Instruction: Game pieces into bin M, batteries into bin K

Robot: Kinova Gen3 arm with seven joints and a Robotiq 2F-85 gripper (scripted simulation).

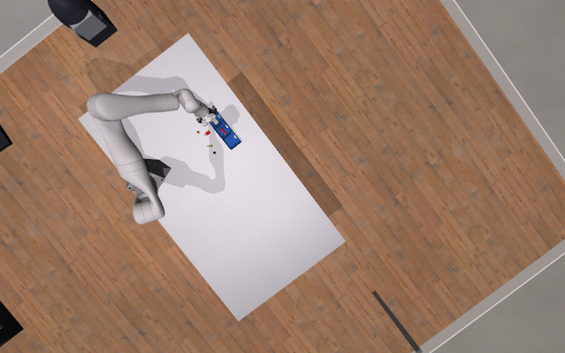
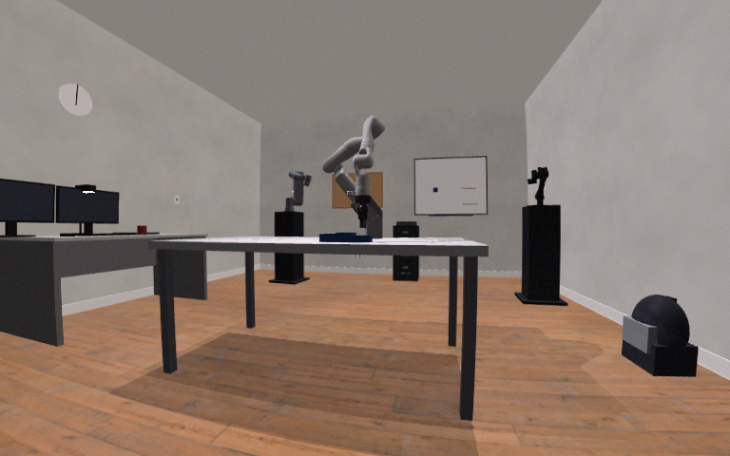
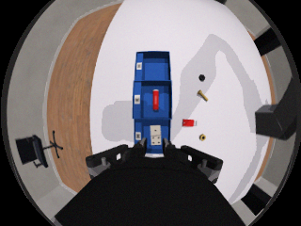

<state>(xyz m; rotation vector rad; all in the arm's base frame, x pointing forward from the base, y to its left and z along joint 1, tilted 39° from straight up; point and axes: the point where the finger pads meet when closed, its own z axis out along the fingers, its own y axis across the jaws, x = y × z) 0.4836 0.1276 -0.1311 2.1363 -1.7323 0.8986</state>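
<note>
A row of blue bins [image 3: 142, 68] [image 1: 233, 143] [image 2: 337, 237] stands on the white table [image 1: 258, 232]; I cannot read their letters. A red piece [image 3: 156, 100] [image 1: 223, 131] lies in the middle bin. A pale piece [image 3: 154, 132] lies in the near bin, right under my gripper [image 3: 154, 145] [image 1: 207, 118] [image 2: 363, 222], whose fingers stand a little apart with nothing between them. On the table beside the bins lie a red block [image 3: 187, 123] [image 1: 207, 132], a brass cylinder [image 3: 202, 94] [image 1: 209, 146], a black round thing [image 3: 201, 78] [image 1: 214, 152] and a tiny gold thing [image 3: 202, 137] [image 1: 198, 132].
The arm's dark base [image 1: 156, 168] [image 3: 277, 120] stands on the table's near side. The table edge runs close beside the bins. A desk with monitors [image 2: 59, 206], pedestals and a whiteboard stand around the room.
</note>
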